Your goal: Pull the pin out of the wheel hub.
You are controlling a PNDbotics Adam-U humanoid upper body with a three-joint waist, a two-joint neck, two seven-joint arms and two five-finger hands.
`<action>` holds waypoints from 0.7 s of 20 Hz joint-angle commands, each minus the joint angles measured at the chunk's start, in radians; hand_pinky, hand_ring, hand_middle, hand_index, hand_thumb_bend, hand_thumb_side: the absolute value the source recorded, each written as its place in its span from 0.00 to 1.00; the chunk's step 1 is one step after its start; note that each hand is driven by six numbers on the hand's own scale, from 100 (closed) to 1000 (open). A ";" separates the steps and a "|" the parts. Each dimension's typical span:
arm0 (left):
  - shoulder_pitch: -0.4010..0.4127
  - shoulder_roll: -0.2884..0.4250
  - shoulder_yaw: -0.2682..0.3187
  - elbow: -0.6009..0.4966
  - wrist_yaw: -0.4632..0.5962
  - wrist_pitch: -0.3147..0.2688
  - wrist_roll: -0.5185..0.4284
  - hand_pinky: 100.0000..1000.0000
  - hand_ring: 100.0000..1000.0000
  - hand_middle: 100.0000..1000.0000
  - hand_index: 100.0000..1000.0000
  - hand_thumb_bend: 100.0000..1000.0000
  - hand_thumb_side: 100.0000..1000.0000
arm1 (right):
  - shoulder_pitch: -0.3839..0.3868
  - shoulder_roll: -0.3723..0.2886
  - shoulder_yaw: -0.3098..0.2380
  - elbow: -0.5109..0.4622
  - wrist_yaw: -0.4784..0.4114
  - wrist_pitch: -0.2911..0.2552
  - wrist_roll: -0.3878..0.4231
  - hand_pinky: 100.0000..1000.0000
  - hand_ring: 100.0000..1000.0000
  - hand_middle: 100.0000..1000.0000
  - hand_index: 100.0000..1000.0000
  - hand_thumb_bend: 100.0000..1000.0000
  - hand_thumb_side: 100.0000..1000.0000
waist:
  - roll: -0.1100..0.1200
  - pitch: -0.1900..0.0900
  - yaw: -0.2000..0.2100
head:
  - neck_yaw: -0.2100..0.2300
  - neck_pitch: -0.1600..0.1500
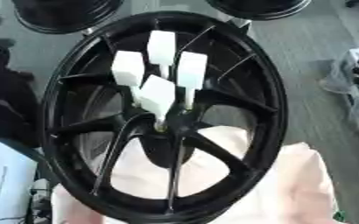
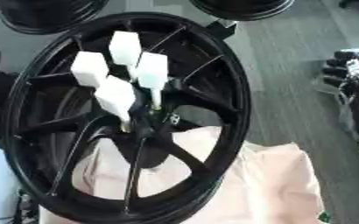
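A black spoked wheel (image 1: 273, 109) stands tilted on a pale pink cloth (image 1: 305, 183). Several white pins with block-shaped heads stick out of its hub (image 1: 164, 127). The nearest pin (image 1: 158, 94) points toward me, another pin (image 1: 191, 70) stands to its right, and a third pin (image 1: 161, 46) is above. My right hand (image 2: 347, 72) shows at the right edge, well away from the wheel, its black fingers relaxed and holding nothing. A dark blurred shape (image 1: 2, 100) lies at the left edge, and I cannot make out a hand in it.
Two more black wheels (image 1: 60, 15) (image 1: 259, 8) lie at the top edge. A pale blue sheet (image 1: 2, 179) sits at the lower left. Grey floor (image 1: 305, 57) shows to the right of the wheel.
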 commanded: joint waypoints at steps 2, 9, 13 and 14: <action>-0.074 0.179 -0.038 -0.057 -0.001 0.027 -0.103 0.61 0.79 0.71 0.72 0.13 0.64 | 0.003 -0.038 -0.013 -0.038 0.010 -0.004 -0.004 0.76 0.74 0.67 0.77 0.00 0.64 | 0.002 -0.010 -0.006 | -0.001 -0.013; -0.255 0.397 -0.130 -0.053 -0.124 0.085 -0.425 0.66 0.78 0.71 0.75 0.19 0.63 | 0.015 -0.046 -0.010 -0.051 0.022 0.001 -0.008 0.76 0.73 0.67 0.76 0.00 0.64 | 0.017 -0.010 -0.007 | -0.006 -0.020; -0.377 0.432 -0.192 -0.033 -0.266 0.075 -0.692 0.74 0.80 0.75 0.80 0.22 0.68 | 0.014 -0.050 -0.007 -0.055 0.022 0.002 -0.007 0.76 0.73 0.67 0.76 0.00 0.64 | 0.023 -0.013 -0.013 | -0.014 -0.023; -0.410 0.427 -0.204 -0.026 -0.296 0.067 -0.755 0.75 0.80 0.75 0.81 0.23 0.68 | 0.014 -0.051 -0.006 -0.054 0.022 0.003 -0.006 0.76 0.73 0.67 0.76 0.00 0.64 | 0.025 -0.014 -0.014 | -0.014 -0.023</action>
